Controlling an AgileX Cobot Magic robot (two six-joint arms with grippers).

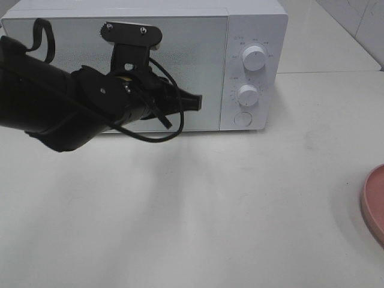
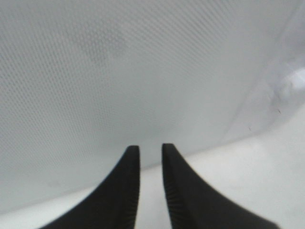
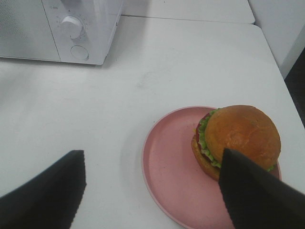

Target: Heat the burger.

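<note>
Exterior: left arm (image 1: pixel 72 108) reaches across the microwave (image 1: pixel 180 60) door, door closed; plate (image 1: pixel 375 201) edge at table's right. Left wrist: left gripper (image 2: pixel 150 152) fingers nearly together, holding nothing, close to the door. Right wrist: right gripper (image 3: pixel 152 176) fingers wide apart above the table; burger (image 3: pixel 238 138) sits on the plate (image 3: pixel 167 176).

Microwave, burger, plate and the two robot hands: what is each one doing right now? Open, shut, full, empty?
White boxy microwave: door shut.
Golden-bun burger with green lettuce: whole, sitting on the plate, not held.
Round pink plate: on the white table, carrying the burger.
Left hand: nearly shut, holding nothing, close to the microwave door.
Right hand: open wide, empty, above the plate.
</note>
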